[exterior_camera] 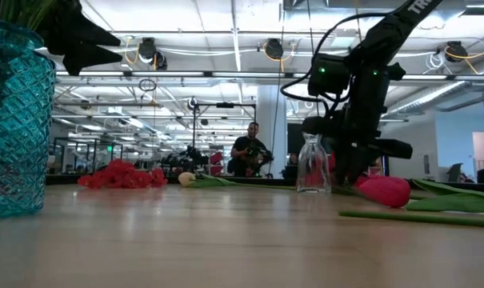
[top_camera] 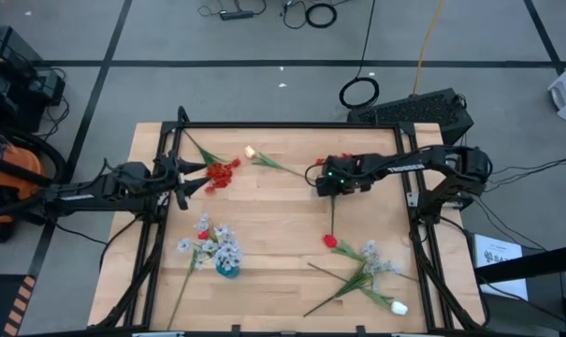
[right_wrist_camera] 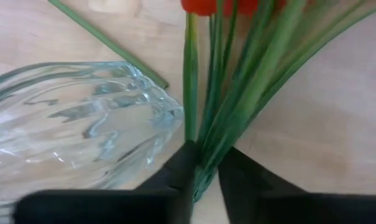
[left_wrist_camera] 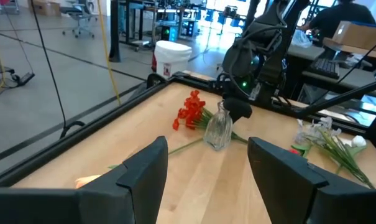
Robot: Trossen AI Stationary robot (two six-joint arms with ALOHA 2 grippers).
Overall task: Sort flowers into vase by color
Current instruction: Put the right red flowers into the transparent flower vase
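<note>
A bunch of green-stemmed red flowers (right_wrist_camera: pixel 237 74) is pinched in my right jaws (right_wrist_camera: pixel 206 163) at frame centre, beside the clear glass vase (right_wrist_camera: pixel 69 118), still empty. My left jaws (left_wrist_camera: pixel 206 168) wait open mid-left. Pale sprays fill the teal vase (top_camera: pixel 226 270); many flowers remain on the worktop (top_camera: pixel 273 215)

A bulky black object is seen on the floor just behind the table's (top_camera: pixel 273 211) far edge — a coiled cable (top_camera: pixel 358 93) lies beside it. An orange vacuum (top_camera: pixel 7 178) is parked to the left, a white bucket (left_wrist_camera: pixel 172 57) past one corner. A seated person (exterior_camera: pixel 249 150) is glimpsed in the room beyond.
</note>
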